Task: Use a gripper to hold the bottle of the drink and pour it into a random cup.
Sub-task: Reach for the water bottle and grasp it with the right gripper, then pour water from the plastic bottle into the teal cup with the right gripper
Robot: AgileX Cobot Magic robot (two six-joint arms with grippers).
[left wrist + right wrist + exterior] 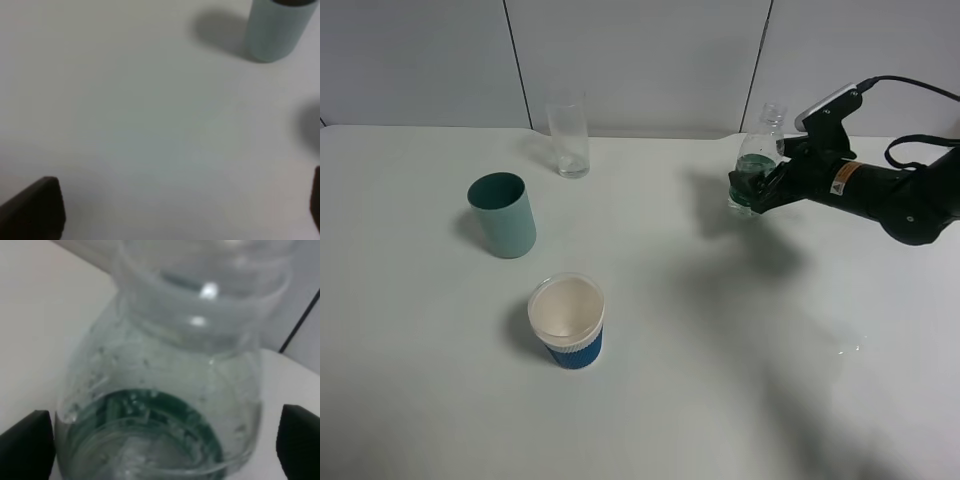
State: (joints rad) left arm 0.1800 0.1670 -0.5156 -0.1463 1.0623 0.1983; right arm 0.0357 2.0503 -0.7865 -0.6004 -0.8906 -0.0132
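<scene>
Three possible targets on the desk (650, 420): clear glass (568, 140) at the far edge, teal cup (503, 213), white cup (568, 320) with a blue sleeve nearest the camera. Well apart from all three, far over on the right near the back: bottle (760, 150), upright, uncapped, part full, seemingly standing on the desk. Straddled low down by the right hand (752, 190), spread wide, apparently not yet pinching. Left hand (172, 205) spread too, holding nothing, hovering over bare desk near the teal cup (275, 30).

Likely to go wrong: closing off-centre on thin, rounded plastic and nudging it over; squeezing too hard with no cap on and forcing liquid out of the open neck. Could also slip between flat fingers once tilted. Long carry to any cup, hence a risk of sloshing on the way, and of knocking the tall glass or a light cup when lowering the neck.

Only from the high view: all three targets and the bottle's place among them. Only from the right wrist view: dark fingertips (25, 445) on both sides of the bottle (160, 405), a slim gap visible on one side, droplets inside. Nothing of the bottle from the left wrist view.
</scene>
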